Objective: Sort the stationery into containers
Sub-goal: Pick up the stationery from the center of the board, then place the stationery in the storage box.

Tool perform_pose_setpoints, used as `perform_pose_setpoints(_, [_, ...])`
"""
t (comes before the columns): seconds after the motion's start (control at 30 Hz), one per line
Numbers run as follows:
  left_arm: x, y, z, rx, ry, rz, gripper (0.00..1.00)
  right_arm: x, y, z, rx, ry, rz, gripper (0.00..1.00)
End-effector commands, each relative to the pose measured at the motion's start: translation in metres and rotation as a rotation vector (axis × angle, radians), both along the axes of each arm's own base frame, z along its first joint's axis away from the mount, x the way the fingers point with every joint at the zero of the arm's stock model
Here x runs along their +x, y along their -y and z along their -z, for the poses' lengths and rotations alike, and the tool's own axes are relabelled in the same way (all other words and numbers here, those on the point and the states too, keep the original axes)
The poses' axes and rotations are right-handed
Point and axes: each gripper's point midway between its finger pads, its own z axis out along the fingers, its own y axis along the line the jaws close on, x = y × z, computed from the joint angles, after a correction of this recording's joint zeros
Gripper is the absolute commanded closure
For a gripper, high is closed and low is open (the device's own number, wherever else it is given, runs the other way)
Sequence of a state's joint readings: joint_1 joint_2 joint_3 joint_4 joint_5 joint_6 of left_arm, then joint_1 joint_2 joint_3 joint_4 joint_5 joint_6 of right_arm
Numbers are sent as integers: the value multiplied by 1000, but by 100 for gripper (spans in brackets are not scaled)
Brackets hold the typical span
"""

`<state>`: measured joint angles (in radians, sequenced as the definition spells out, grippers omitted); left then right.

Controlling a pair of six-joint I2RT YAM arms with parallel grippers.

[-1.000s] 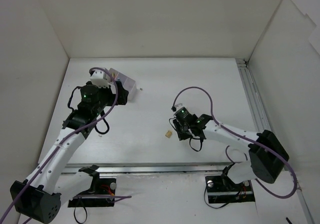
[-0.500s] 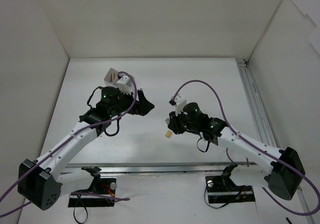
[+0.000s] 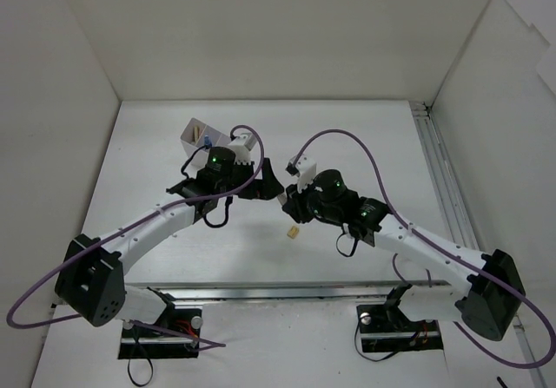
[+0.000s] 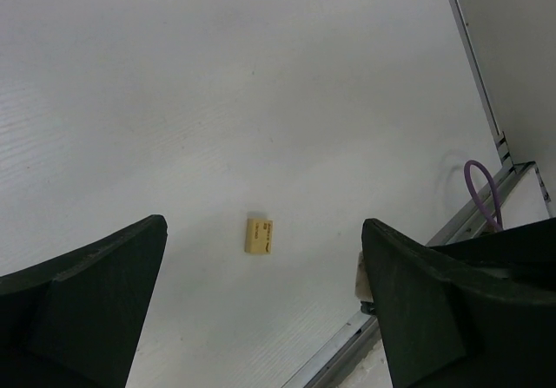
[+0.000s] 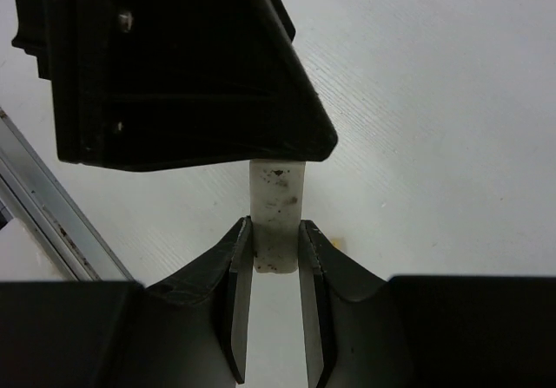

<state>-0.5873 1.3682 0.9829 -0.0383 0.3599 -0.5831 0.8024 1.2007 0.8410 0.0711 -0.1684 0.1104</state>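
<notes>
My right gripper (image 3: 285,199) (image 5: 275,227) is shut on a small white, dirt-speckled eraser block (image 5: 278,199) and holds it above the table. My left gripper (image 3: 268,185) (image 4: 262,221) is open wide right beside it. One of its black fingers (image 5: 174,67) hangs just over the block's far end. A tan eraser (image 3: 294,231) (image 4: 260,235) lies on the table below both grippers. The white divided box (image 3: 196,133) stands at the back left, partly hidden by the left arm, with something blue and tan inside. I see no pens elsewhere.
A metal rail (image 3: 443,188) runs along the table's right side and another (image 3: 261,291) along the near edge. White walls enclose the back and sides. Purple cables (image 3: 347,158) loop over both arms.
My left gripper has swung right, away from the box, to the table's middle. My right gripper has moved up and left with the white block, so the two grippers now meet.
</notes>
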Motion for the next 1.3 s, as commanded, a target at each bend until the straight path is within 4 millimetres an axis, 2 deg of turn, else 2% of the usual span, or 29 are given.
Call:
perform_pose_setpoints(0.0, [11,19,-40,-79,80,11,10,15,-23,-42,84,117,-32,95])
perform_pose_setpoints(0.1, [9,23,-38,-75,72,25,21,22,-23,-40,61,126,-3,95])
perform_pose_setpoints(0.13, [9,23,-38,-74,71,25,29,25,-23,-37,51,125,14,95])
perform_pose_setpoints(0.17, [8,22,-36,-70,66,23,32,31,-18,-37,38,136,57,95])
perform_pose_setpoints(0.37, [3,24,-33,-71,57,38,35,46,-18,-42,25,177,144,95])
perform_pose_setpoints(0.47, [1,26,-31,-75,49,46,38,47,-20,-53,76,214,158,95])
perform_pose_setpoints(0.57, [0,28,-30,-86,45,56,49,47,-25,-69,166,248,155,95])
perform_pose_setpoints(0.6, [1,28,-30,-87,46,56,59,46,-27,-72,180,250,150,95])
perform_pose_setpoints(0.63, [1,29,-30,-87,43,57,64,45,-28,-71,180,245,147,94])
perform_pose_setpoints(0.67, [0,29,-30,-89,42,62,75,45,-28,-71,179,242,147,94])
perform_pose_setpoints(0.77, [0,30,-33,-94,51,67,100,47,-29,-65,165,228,158,92])
perform_pose_setpoints(0.83, [-1,30,-33,-96,57,67,100,49,-30,-62,161,217,168,89])
perform_pose_setpoints(0.9, [0,27,-37,-96,72,57,100,51,-30,-60,155,208,174,78])
perform_pose_setpoints(0.93, [3,24,-40,-86,84,32,100,51,-30,-59,148,206,178,57])
perform_pose_setpoints(1.0, [10,18,-43,-56,107,-5,100,54,-28,-57,135,194,198,37])
perform_pose_setpoints(1.03, [14,13,-44,-32,114,-30,100,55,-27,-58,132,196,210,8])
perform_pose_setpoints(1.07, [24,3,-47,-27,126,-62,100,56,-25,-59,124,190,223,2])
perform_pose_setpoints(1.17, [45,-16,-55,-12,164,-123,100,58,-16,-56,92,173,276,2])
perform_pose_setpoints(1.2, [59,-32,-56,7,181,-162,100,58,-11,-57,86,171,290,2])
perform_pose_setpoints(1.27, [80,-49,-62,35,217,-229,100,54,-1,-51,52,160,310,2])
